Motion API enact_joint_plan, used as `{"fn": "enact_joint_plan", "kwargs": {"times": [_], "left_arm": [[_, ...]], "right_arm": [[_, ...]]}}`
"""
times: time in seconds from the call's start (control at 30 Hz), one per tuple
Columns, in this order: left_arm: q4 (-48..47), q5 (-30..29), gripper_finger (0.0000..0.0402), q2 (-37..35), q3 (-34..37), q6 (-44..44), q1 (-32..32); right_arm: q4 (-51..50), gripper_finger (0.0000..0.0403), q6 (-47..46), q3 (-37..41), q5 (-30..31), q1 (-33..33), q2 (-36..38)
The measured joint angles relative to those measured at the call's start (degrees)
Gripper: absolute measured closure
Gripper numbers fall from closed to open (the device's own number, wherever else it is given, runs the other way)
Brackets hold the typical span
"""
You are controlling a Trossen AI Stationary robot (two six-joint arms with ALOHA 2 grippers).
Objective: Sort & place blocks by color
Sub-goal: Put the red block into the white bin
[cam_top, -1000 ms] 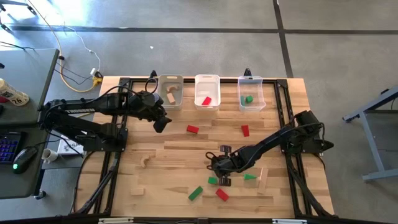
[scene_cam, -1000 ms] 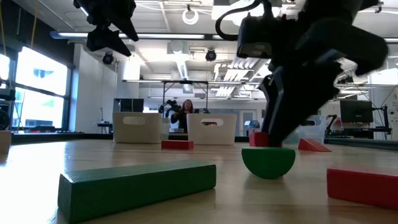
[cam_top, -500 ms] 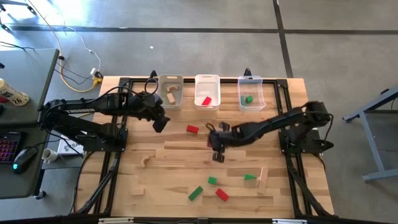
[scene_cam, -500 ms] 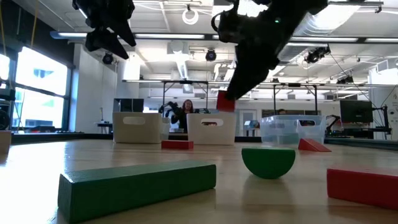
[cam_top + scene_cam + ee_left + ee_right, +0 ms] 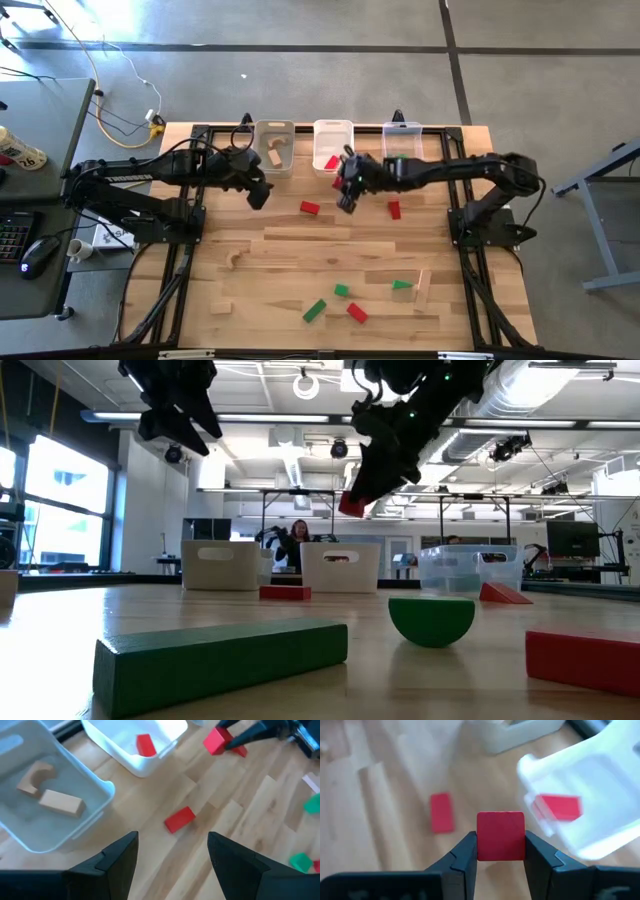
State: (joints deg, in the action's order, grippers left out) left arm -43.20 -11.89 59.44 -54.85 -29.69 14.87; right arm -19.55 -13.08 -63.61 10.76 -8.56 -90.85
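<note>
My right gripper (image 5: 345, 192) hangs in the air just near of the middle white bin (image 5: 333, 160), shut on a red block (image 5: 500, 836); this block also shows in the low view (image 5: 352, 505) and the left wrist view (image 5: 216, 741). The middle bin holds a red block (image 5: 559, 806). My left gripper (image 5: 258, 196) hovers open by the left bin (image 5: 274, 150), which holds plain wood blocks (image 5: 61, 802). The right bin (image 5: 402, 152) holds a green block. More red, green and wood blocks lie flat on the table. My right gripper pinches the red block between its two fingers (image 5: 465, 852), one on each of two opposite side faces (image 5: 482, 840). The fingers come slanting down from the table's right. The block is lifted clear, high above the table, its square face toward the wrist camera.
A red brick and a red wedge lie mid-table below the bins. Near the table's near edge lie green blocks (image 5: 315, 311) (image 5: 341, 291) (image 5: 402, 285), a red block (image 5: 357, 313) and wood blocks (image 5: 422, 290) (image 5: 222, 306) (image 5: 233, 258). A person sits in the room beyond (image 5: 300, 540).
My right gripper has lifted the red block off the table among the near blocks and carried it up and toward the far edge, to just in front of the middle bin. The green half-round it stood by stays in place.
</note>
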Motion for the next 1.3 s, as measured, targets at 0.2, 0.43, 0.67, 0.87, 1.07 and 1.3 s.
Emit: {"fn": "enact_joint_plan", "kwargs": {"times": [0.2,0.43,0.67,0.87,1.07,1.3], "left_arm": [[0.16,-5.28,0.0177,0.02,0.00,-0.45,0.07],[0.19,-10.17,0.0177,0.02,0.00,-1.94,0.09],[0.21,-11.29,0.0177,0.02,0.00,-5.88,0.09],[0.20,-10.81,0.0177,0.02,0.00,-7.21,0.07],[0.17,-10.65,0.0177,0.02,0.00,-7.19,0.07],[0.17,-10.87,0.0177,0.02,0.00,-4.92,0.07]], "right_arm": [[3.46,0.0302,3.94,-0.02,-0.21,-7.25,0.00],[6.32,0.0302,6.69,-0.02,-2.13,-15.25,-0.10],[9.57,0.0302,6.69,-0.09,-5.52,-19.47,-1.56],[11.46,0.0302,6.68,-0.09,-7.82,-20.35,-4.74],[11.49,0.0302,5.77,-0.09,-7.98,-20.35,-6.43],[11.30,0.0302,2.49,-0.09,-7.79,-20.38,-6.73]]}}
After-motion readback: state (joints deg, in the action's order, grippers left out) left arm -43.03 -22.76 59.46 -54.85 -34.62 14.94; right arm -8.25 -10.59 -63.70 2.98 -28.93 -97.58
